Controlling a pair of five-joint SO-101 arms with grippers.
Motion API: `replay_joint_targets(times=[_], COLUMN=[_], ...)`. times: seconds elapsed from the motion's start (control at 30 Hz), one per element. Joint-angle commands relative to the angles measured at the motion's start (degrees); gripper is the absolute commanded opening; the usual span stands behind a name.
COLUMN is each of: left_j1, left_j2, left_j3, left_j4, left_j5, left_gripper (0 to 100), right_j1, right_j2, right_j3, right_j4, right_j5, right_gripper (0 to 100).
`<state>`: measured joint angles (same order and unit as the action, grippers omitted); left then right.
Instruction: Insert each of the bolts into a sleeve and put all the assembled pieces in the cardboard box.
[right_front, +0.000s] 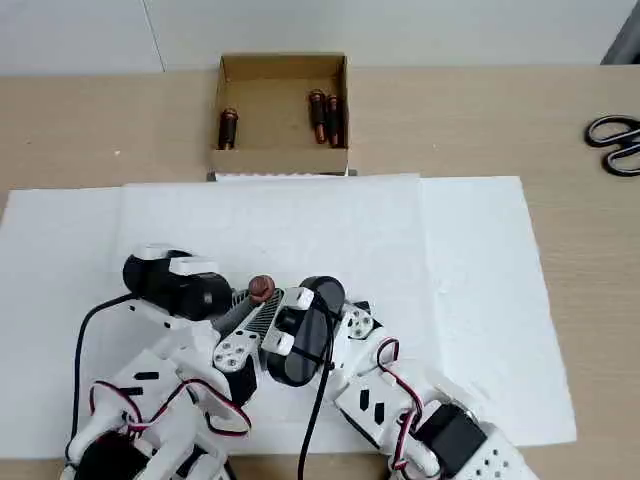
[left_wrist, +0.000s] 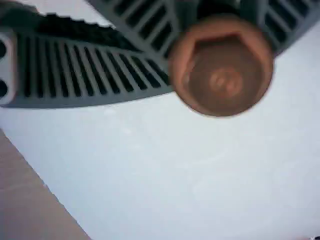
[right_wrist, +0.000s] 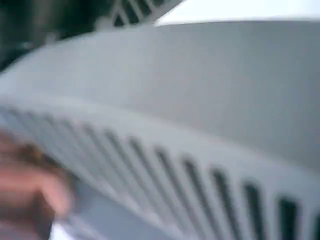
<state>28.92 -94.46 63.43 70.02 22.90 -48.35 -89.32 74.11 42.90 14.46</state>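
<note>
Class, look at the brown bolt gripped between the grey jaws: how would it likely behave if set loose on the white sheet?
The bolt has a rounded head, so it would probably roll on the white sheet. It looks like metal, likely stiff and heavy for its size. Its smooth surface may slip in the jaws.

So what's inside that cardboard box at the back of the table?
Three copper-coloured assembled pieces lie on the floor of the cardboard box: one alone by the left wall, two side by side near the right wall. The near wall hides the strip of floor right behind it.
</note>
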Motion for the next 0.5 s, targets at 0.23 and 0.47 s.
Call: replay_joint_targets(times=[0.23, 0.47], left_j1=[-0.18, -0.18], left_j2=[0.26, 0.26], left_j3=[1.71, -0.84], left_j4=[2.29, 2.2], left_j5=[-1.05, -0.7], left_gripper=[21, 22], right_j1=[1.27, 2.51], right_j2=[-1.01, -0.84], right_j3=[-8.44, -8.0], right_j4=[-2.15, -1.98], right_j5=[0.62, 0.44], right_gripper=[0.2, 0.2])
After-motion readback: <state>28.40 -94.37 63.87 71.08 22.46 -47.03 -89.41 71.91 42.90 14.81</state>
